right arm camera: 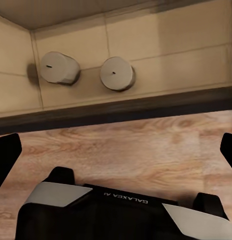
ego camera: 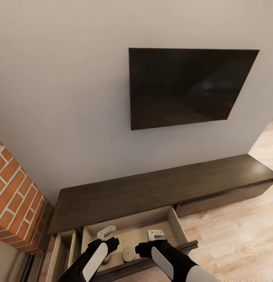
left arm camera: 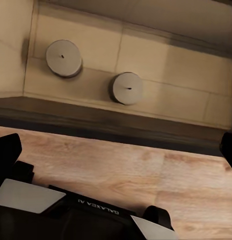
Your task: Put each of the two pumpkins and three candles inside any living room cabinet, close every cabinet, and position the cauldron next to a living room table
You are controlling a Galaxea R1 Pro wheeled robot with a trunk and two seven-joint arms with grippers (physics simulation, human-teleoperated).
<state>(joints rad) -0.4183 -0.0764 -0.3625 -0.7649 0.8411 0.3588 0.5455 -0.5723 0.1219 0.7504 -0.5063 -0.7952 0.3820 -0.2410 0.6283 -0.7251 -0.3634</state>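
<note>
Two candles (left arm camera: 63, 58) (left arm camera: 127, 88) upright, near each other, in the open drawer (ego camera: 133, 229) of the cabinet (ego camera: 160, 188), just beyond and below both hands. Left hand (left arm camera: 116, 150) and right hand (right arm camera: 116, 150) wide open, empty, over the wooden floor (right arm camera: 121, 145).

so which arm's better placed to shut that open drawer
Either could, but the right looks slightly better placed. The right claw hangs nearer the middle of the drawer, while the left claw hangs toward its end. Both are open and empty, with two candles already inside.
</note>
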